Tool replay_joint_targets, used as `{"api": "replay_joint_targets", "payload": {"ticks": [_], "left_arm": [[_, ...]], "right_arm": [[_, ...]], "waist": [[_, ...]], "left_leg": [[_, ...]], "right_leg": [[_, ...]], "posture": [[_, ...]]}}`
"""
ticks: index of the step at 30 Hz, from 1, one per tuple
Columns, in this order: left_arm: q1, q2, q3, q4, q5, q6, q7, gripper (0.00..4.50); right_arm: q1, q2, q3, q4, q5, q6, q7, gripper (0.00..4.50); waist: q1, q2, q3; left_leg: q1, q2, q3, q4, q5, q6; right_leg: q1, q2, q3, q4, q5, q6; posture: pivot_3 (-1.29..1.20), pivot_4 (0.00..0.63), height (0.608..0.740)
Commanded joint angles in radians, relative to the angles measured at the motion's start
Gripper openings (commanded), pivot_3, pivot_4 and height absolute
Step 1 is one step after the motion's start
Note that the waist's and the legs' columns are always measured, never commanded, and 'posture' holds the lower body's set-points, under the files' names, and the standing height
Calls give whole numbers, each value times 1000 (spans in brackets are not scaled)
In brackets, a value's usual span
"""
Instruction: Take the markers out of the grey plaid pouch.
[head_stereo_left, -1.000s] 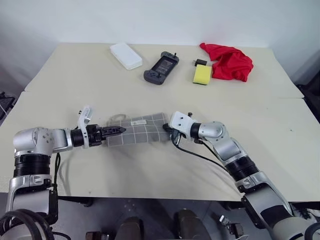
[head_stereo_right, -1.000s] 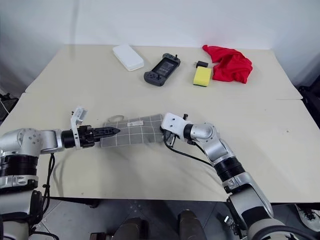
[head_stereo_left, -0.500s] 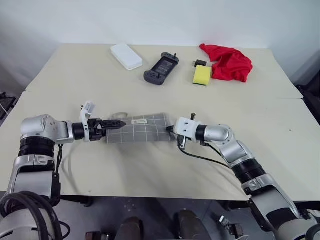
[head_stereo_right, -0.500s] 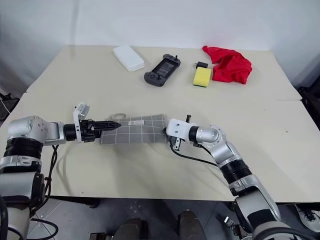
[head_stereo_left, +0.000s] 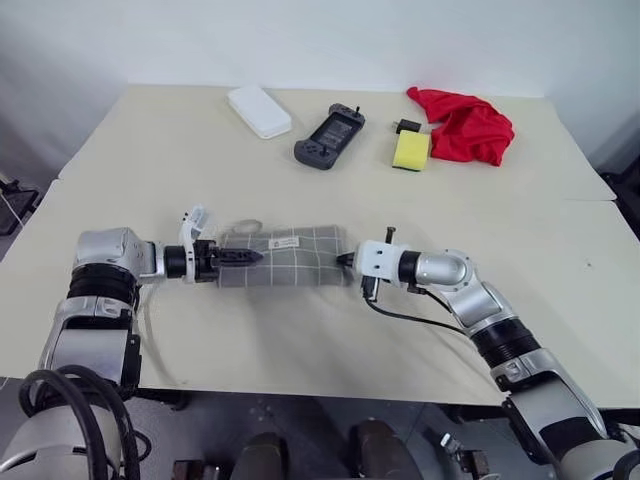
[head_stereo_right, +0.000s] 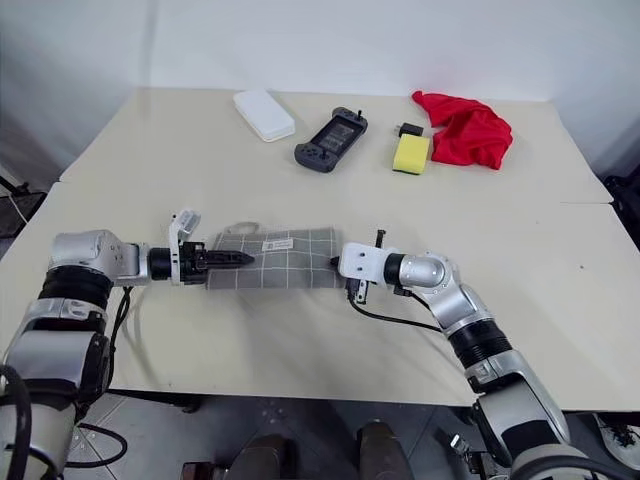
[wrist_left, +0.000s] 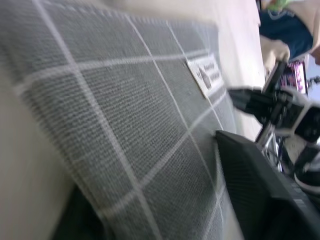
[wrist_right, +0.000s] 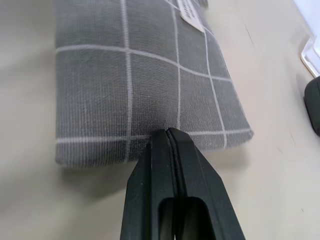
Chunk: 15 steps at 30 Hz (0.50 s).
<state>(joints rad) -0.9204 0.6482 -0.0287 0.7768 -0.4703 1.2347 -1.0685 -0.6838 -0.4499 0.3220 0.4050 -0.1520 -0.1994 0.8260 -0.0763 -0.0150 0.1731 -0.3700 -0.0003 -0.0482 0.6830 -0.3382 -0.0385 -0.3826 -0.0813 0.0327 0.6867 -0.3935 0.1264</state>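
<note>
Pale beige tabletop (head_stereo_left: 300, 330) runs back to a white wall, and in the head views the grey plaid pouch (head_stereo_left: 300, 258) lies flat near the front edge, between the two arms. At the far side, well apart from it, sit a white box (head_stereo_left: 259, 110), a dark handheld console (head_stereo_left: 329, 138), a yellow sponge (head_stereo_left: 410, 150) and a red cloth (head_stereo_left: 463, 125).

From those same views, the left pincer (head_stereo_left: 247, 257) lies over the pouch's left end near the loop (head_stereo_left: 243, 225); the right pincer (head_stereo_left: 345, 261) meets the opposite short end. No markers are visible; I judge them to be inside.

In the left wrist view the plaid fabric sits between a dark finger (wrist_left: 260, 195) on one side and a dark shape low on the other, so the left pincer looks narrowed onto the pouch.

In the right wrist view the right pincer's fingers (wrist_right: 172, 165) are pressed flat together, their tips touching the pouch's edge with no fabric visibly caught between them.

The risk: with only cloth pinched and the far end merely touched, a pull could drag the whole pouch across the tabletop instead of opening it.
</note>
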Motion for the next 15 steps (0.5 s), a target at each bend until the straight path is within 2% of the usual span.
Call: {"api": "replay_joint_targets", "payload": {"ticks": [1, 5, 9, 15], "left_arm": [[55, -15, 13, -191, -62, 99, 3, 1562], [122, -76, 94, -347, -105, 191, 102, 1562], [161, -141, 185, -418, -115, 216, 207, 1562], [201, -173, 263, -459, -122, 238, 302, 1562]], "right_arm": [[3, 27, -58, -123, 102, 122, 33, 0], [-7, 101, -52, -283, 177, 294, 52, 0], [24, 155, 7, -359, 152, 377, 32, 0], [107, 111, 71, -359, 83, 349, 38, 0]], "waist": [[1, 0, 0], [0, 1, 1], [-1, 1, 1], [14, 1, 1]], "left_leg": [[0, 0, -1, 0, 0, 0], [-1, 1, -2, -1, 0, -1], [-1, 1, -4, -1, 0, -1], [-1, -1, -4, -2, 0, -1]], "right_leg": [[0, 0, 0, -1, 0, 0], [0, 0, 0, -3, 0, 0], [-1, 1, 0, -2, 0, 0], [-1, 0, 0, -3, 0, 0]], "posture": [[0, 150, 740], [0, 150, 740], [0, 150, 740], [0, 150, 740]]}}
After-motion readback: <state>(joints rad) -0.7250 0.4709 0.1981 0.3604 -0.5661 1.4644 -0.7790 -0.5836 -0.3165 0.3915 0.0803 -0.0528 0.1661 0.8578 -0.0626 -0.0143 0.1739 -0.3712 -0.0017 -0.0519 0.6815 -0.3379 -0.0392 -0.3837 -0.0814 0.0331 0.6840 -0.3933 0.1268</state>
